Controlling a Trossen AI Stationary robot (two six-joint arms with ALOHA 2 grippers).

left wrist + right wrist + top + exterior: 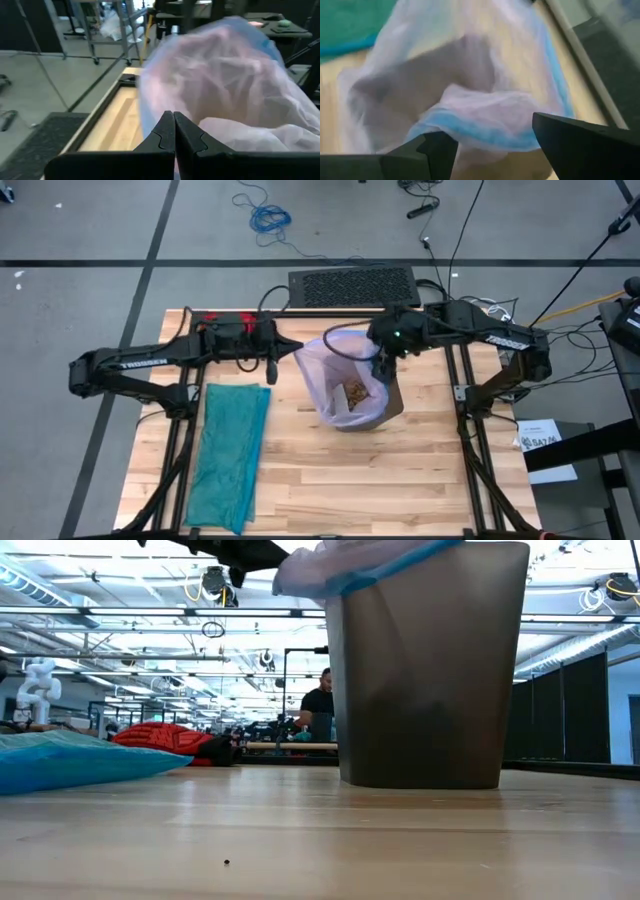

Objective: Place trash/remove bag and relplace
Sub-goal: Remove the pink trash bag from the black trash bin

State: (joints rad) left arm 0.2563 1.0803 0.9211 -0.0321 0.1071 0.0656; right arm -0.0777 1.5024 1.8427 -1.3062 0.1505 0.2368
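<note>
A dark grey bin (392,402) stands upright mid-table, lined with the pale pink-white bag (325,375). The bag's blue-hemmed mouth (485,131) is drawn off the bin toward the table's left. Brown trash wads (355,393) lie inside the bag. My left gripper (297,348) is shut at the bag's left rim. My right gripper (492,147) hangs open above the bin's far right rim, its fingers on either side of the blue hem without plainly touching it. My left gripper pinches the bag's rim on the side toward the table's left (150,112) between its shut fingers. They come nearly level from the table's left. The fingers themselves hide how many layers they have. The bag billows from the fingertips toward the bin, its lower part inside the bin.
A teal-green plastic bag (232,452) lies flat on the table's left half. A red glove (165,737) lies at the far left edge and a black mat (352,285) beyond the far edge. A person (320,705) stands in the room behind. Bare wood lies near the front edge.
</note>
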